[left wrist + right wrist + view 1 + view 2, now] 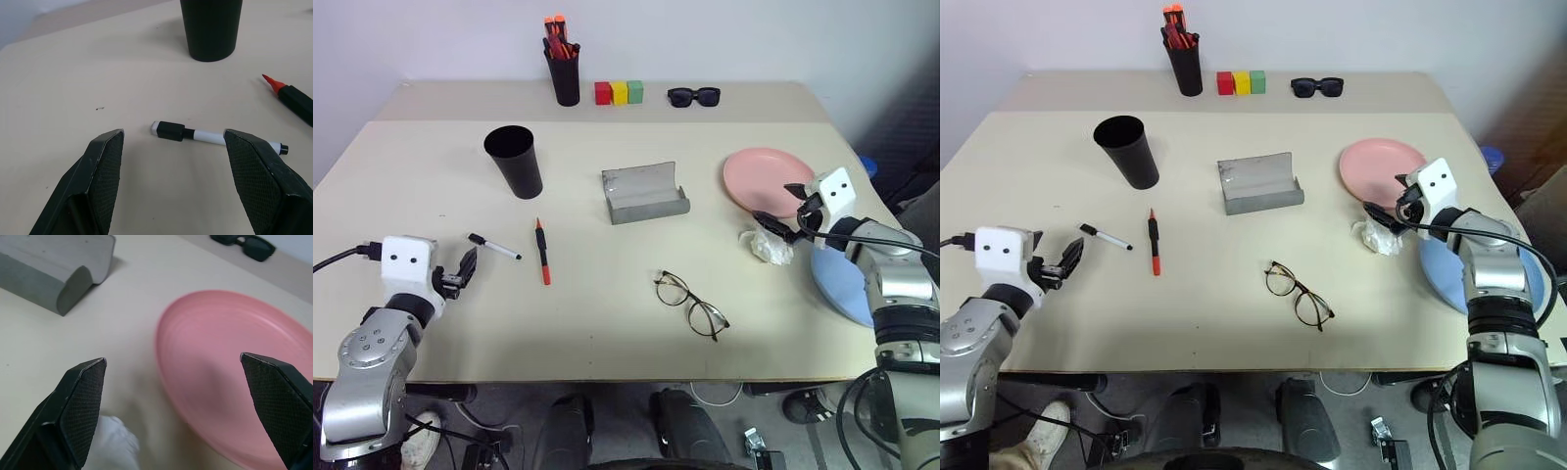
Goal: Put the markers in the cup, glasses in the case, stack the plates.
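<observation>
My left gripper (171, 181) — jaws spread, holding nothing — hovers over the table (607, 313), with the white marker (215, 138) lying just ahead of its fingertips, the red marker (542, 253) beyond that to the right, and the black cup (515, 161) farther ahead. My right gripper (181, 406) — jaws wide apart and empty — faces the pink plate (234, 377); the blue plate (837, 279) lies under that arm. The open grey case (644, 194) sits off to its left, the glasses (690, 305) nearer me.
</observation>
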Robot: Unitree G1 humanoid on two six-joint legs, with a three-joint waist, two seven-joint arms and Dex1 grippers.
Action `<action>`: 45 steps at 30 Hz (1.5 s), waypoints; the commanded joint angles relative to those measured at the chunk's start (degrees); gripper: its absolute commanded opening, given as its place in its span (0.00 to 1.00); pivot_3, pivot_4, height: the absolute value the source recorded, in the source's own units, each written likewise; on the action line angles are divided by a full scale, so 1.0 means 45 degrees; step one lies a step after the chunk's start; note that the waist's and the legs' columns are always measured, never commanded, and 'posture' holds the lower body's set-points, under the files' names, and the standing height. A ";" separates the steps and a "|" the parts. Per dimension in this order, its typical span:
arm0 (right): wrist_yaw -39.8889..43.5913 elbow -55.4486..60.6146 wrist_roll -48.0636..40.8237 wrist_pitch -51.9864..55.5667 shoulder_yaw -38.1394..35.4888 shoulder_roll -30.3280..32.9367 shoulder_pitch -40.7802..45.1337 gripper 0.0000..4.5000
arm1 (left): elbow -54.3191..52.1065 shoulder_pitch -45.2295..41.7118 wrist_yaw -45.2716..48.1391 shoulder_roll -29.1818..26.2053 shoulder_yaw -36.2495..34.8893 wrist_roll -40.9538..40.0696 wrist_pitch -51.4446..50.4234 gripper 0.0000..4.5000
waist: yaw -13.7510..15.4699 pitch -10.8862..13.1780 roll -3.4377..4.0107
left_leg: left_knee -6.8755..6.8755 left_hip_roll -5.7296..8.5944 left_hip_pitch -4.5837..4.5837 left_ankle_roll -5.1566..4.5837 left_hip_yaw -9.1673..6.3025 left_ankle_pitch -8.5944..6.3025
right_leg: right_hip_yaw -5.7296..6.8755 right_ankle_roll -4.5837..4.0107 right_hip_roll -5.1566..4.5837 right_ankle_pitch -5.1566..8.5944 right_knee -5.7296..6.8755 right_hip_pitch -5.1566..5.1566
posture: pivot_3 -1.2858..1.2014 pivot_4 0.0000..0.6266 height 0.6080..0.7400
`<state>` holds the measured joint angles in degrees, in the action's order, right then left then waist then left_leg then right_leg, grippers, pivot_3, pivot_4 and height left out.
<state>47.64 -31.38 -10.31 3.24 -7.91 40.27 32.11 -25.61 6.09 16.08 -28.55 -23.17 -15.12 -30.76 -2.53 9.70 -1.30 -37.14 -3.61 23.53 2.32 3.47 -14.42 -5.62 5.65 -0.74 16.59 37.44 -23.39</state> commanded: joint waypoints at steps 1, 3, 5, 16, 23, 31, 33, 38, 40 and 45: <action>-0.0023 0.0342 -0.0112 -0.0183 -0.0175 -0.0002 0.0175 1.00 | -0.0483 0.0133 -0.0040 0.0043 -0.0027 0.0082 0.0115 0.74 | 0.0006 0.0000 0.0000 | -0.0002 0.0000 0.0000 0.0000 -0.0001 0.0000 | 0.0000 0.0000 0.0000 0.0000 0.0000 0.0002 | 0.52 0.24 0.94; -0.0032 0.0471 -0.0124 -0.0127 -0.0123 -0.0073 0.0125 1.00 | -0.0508 0.0203 -0.0071 0.0120 0.0009 0.0084 0.0145 0.74 | -0.0004 0.0000 0.0000 | -0.0002 0.0000 0.0000 0.0000 0.0000 0.0000 | 0.0000 0.0000 -0.0001 0.0000 0.0000 0.0002 | 0.52 0.24 0.94; -0.0013 0.0506 -0.0121 -0.0088 -0.0093 -0.0104 0.0161 1.00 | -0.0527 0.0201 -0.0089 0.0179 0.0052 0.0101 0.0140 0.74 | -0.0006 0.0000 0.0000 | -0.0002 0.0000 -0.0001 0.0000 -0.0002 0.0000 | 0.0000 0.0000 0.0001 0.0000 0.0001 0.0002 | 0.52 0.24 0.94; -0.0222 0.1053 0.0117 0.0001 0.0469 -0.0738 0.0667 1.00 | -0.0239 -0.0274 -0.0823 0.0381 0.0197 0.0485 -0.0483 0.74 | -0.0023 -0.0001 0.0001 | -0.0004 -0.0001 -0.0004 0.0000 -0.0003 0.0000 | 0.0000 0.0005 0.0007 -0.0004 0.0013 0.0002 | 0.52 0.24 0.94; -0.0610 0.3101 0.0294 0.0550 0.1648 -0.2157 0.0973 1.00 | -0.0198 -0.2184 -0.3059 0.1623 0.0491 0.0791 -0.2923 0.93 | 0.0010 -0.0002 0.0001 | -0.0013 -0.0001 -0.0005 0.0000 -0.0011 0.0000 | 0.0001 0.0010 0.0008 -0.0007 0.0028 0.0003 | 0.52 0.24 0.94; -0.0212 0.6248 0.0213 0.1478 0.3763 -0.3878 0.0135 1.00 | -0.0210 -0.5422 -0.6294 0.4594 0.0118 0.1031 -0.6677 0.99 | 0.0069 -0.0010 -0.0012 | -0.0033 0.0015 0.0001 0.0001 -0.0071 0.0001 | 0.0009 0.0023 0.0010 -0.0013 0.0079 0.0001 | 0.52 0.24 0.94; -0.0216 0.6676 0.0385 0.1494 0.4219 -0.4150 -0.0295 1.00 | -0.0194 -0.6188 -0.7085 0.5412 -0.0178 0.1244 -0.7697 0.99 | 0.0072 -0.0014 -0.0019 | -0.0042 0.0017 0.0002 0.0002 -0.0079 0.0001 | 0.0014 0.0023 0.0012 -0.0013 0.0083 0.0006 | 0.52 0.24 0.94; -0.0211 0.7502 0.0547 0.1668 0.4893 -0.4297 -0.1094 1.00 | 0.0173 -0.7894 -0.8567 0.6778 -0.0959 0.1880 -0.9447 0.99 | 0.0034 -0.0012 -0.0022 | -0.0061 0.0030 0.0004 0.0004 -0.0086 0.0003 | 0.0018 0.0024 0.0013 -0.0013 0.0103 0.0005 | 0.52 0.24 0.94; -0.0243 0.7714 0.0563 0.1785 0.5004 -0.4309 -0.1304 1.00 | 0.0571 -0.8472 -0.8955 0.7060 -0.1274 0.2130 -0.9816 0.99 | 0.0011 -0.0012 -0.0022 | -0.0059 0.0031 0.0001 0.0008 -0.0095 0.0005 | 0.0018 0.0023 0.0018 -0.0013 0.0107 0.0004 | 0.52 0.24 0.94; -0.0318 0.8003 0.0623 0.1945 0.5130 -0.4341 -0.1522 1.00 | 0.1670 -0.9417 -0.9473 0.7243 -0.2074 0.2626 -1.0276 0.99 | 0.0002 -0.0011 -0.0025 | -0.0054 0.0034 -0.0001 0.0022 -0.0098 0.0012 | 0.0026 0.0023 0.0025 -0.0013 0.0112 0.0001 | 0.52 0.24 0.94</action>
<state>46.45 2.06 -7.49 12.16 15.32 21.03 25.20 -17.90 -34.92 -25.83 4.39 -31.52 -4.18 -76.73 -2.52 9.65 -1.42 -37.38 -3.45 23.53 2.42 3.04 -14.36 -5.51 5.76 -0.63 16.53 37.94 -23.38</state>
